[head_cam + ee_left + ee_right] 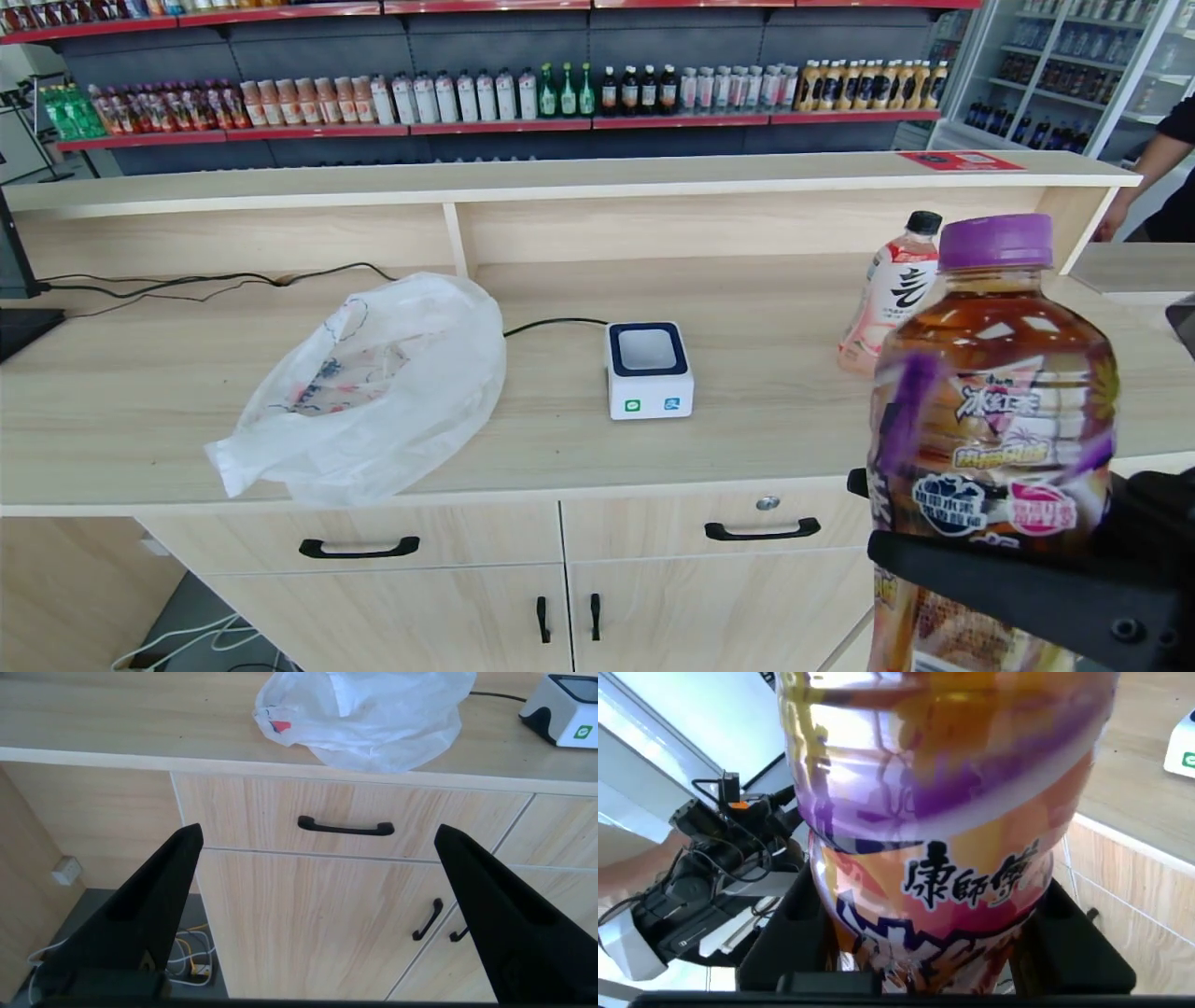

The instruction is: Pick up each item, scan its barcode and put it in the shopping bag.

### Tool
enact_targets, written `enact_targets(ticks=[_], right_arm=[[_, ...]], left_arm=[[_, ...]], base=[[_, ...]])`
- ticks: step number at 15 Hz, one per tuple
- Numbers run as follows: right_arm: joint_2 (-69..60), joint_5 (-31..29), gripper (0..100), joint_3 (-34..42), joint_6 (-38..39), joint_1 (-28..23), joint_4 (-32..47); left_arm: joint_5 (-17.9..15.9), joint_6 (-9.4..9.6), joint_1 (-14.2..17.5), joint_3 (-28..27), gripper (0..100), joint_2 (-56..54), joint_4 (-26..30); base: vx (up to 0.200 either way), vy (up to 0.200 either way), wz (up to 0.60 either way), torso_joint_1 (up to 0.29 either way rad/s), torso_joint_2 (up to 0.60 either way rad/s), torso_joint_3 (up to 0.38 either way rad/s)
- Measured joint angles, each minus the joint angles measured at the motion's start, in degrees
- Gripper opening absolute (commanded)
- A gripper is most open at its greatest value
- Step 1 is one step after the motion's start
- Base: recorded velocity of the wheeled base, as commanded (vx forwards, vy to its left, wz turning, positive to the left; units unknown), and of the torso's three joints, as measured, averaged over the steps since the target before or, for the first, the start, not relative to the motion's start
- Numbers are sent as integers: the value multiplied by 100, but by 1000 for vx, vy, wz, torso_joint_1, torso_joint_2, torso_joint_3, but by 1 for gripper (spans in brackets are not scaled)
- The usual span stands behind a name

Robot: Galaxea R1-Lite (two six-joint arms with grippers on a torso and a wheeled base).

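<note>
My right tool [990, 574] is raised at my right side, clamped around a bottle [994, 373]; my left tool [318, 859] hangs low, jaws spread wide.

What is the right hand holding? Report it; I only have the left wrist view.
Observer: The right hand is shut on a purple-capped tea bottle, held upright in front of the counter.
Operator: List what else waits on the counter.
Observer: One pink bottle with a black cap stands upright, to the right of the scanner.
Operator: Say whether the tea bottle is over the scanner.
Observer: No. The scanner sits well to the tea bottle's left, its window facing up with nothing over it.
</note>
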State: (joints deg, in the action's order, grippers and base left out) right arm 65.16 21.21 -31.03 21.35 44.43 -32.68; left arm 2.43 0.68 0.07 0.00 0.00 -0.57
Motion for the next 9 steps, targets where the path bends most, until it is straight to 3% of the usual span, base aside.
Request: enact_targets(ticks=[9], right_arm=[[1193, 295, 0, -312, 1167, 339, -1860]], left_arm=[[0, 2, 0, 0, 100, 0, 0]], base=[[0, 0, 0, 0, 0, 0]])
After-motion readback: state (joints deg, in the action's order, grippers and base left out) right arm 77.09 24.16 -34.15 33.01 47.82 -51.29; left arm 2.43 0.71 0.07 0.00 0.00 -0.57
